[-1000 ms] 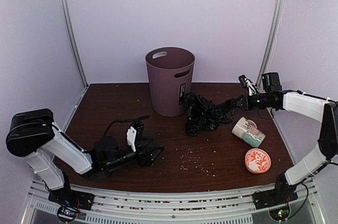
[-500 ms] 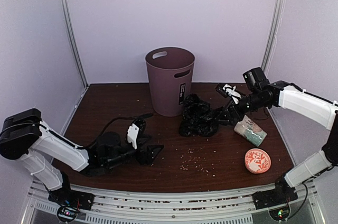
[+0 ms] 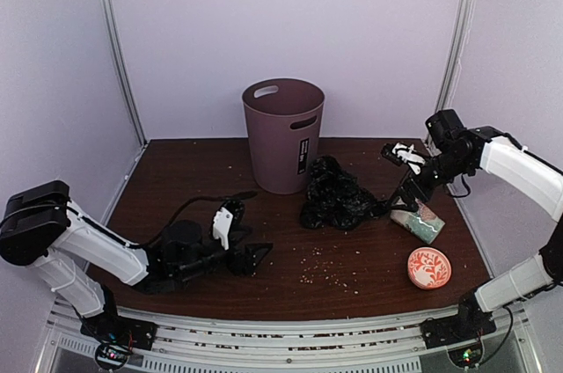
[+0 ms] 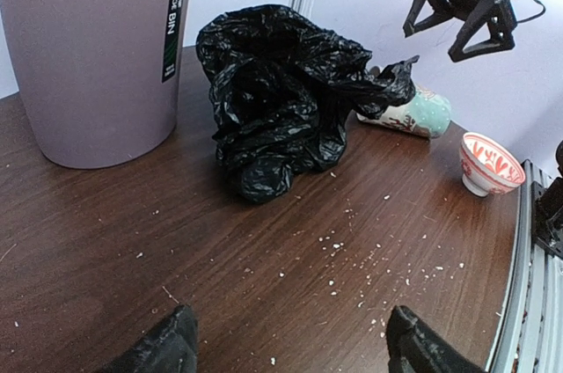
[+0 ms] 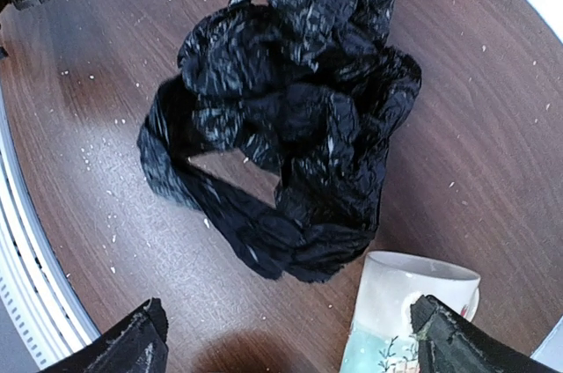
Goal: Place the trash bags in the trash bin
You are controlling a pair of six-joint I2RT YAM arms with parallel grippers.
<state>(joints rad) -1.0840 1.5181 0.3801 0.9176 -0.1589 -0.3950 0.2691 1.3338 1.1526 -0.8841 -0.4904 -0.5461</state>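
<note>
Our right claw (image 4: 450,37) gapes above the bags' (image 3: 334,195) three o'clock side; left claw (image 3: 251,257) sits low, open, at seven.

trash bin (image 3: 281,149) mouth open | trash bags (image 3: 332,197) (mug (image 3: 418,222) beside) crowd its right

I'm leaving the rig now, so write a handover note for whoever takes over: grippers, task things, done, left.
Left gripper: open, empty, low over the near-left table, facing the bags.
Right gripper: open, empty, raised just right of the bags, above the tipped mug.
Trash bags: one black heap on the table, beside the trash bin base.
Done: nothing binned yet.
Left: grasp heap, lift, drop into bin.
</note>
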